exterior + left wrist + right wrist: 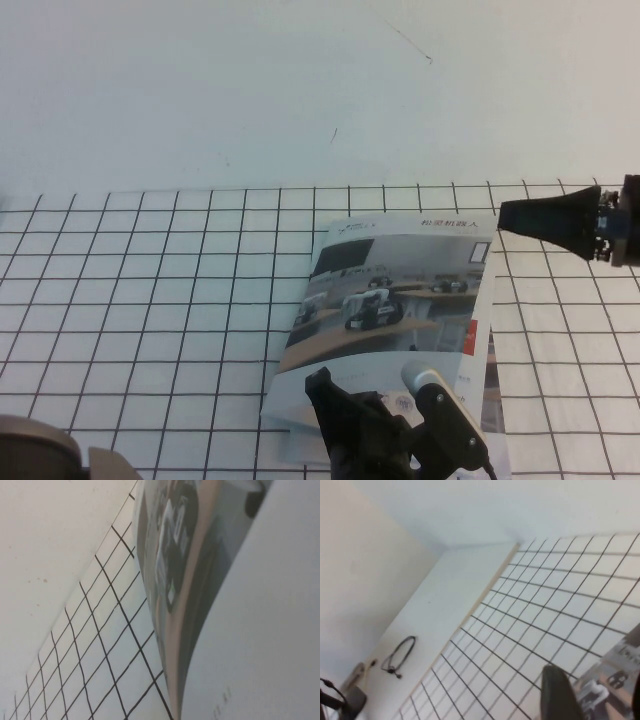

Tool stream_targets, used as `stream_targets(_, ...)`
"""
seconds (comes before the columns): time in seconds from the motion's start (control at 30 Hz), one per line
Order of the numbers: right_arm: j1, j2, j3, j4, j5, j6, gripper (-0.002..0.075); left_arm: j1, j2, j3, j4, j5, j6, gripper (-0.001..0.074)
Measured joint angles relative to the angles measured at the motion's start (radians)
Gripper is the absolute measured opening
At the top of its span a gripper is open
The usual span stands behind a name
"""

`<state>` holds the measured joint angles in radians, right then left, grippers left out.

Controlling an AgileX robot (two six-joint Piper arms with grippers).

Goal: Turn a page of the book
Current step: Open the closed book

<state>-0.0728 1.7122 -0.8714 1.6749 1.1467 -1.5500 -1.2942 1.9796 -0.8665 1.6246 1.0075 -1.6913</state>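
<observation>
Nearest to us, at the low edge of the high view, the left gripper (350,405) sits over the near end of the book (480,400), reaching in from the robot's side; its jaws are closed, but we cannot tell whether they pinch any paper. The book lies on the gridded desk (150,300) a little right of the middle, with its long side running away from us. The page (390,290), the photo cover with small robots on wooden benches, is not lying flat; it bows upward with the picture side showing, and the left wrist view shows that same sheet arching very close to the lens. Along the right side a narrow strip of the inner sheet (472,335) with red marks shows from beneath the cover, so we judge the free edge to be raised off the stack. The right gripper (505,215) hangs above the desk just beyond the far right corner of the book, pointing toward it; its jaws stand apart and hold nothing, with the cover visible between them in the right wrist view. By our reading the turn is begun and not finished; the sheet is lifted but has not gone over; it has yet to swing across to the left and settle with its plain back upward.
</observation>
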Motion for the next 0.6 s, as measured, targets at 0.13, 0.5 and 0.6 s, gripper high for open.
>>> stream_targets(0.13,0.013,-0.033,0.000,-0.188,-0.020,0.067,0.0120,0.000,0.000,0.000,0.009,0.009,-0.002,-0.0002)
stream_targets(0.5,0.279,0.028,0.002,-0.498,-0.474,0.395,0.0007,0.000,0.000,0.000,0.047,0.029,-0.002,-0.0002)
stream_targets(0.6,0.342,0.085,0.002,-0.501,-0.557,0.431,0.0006,0.000,0.000,0.000,0.049,0.040,-0.002,-0.0002)
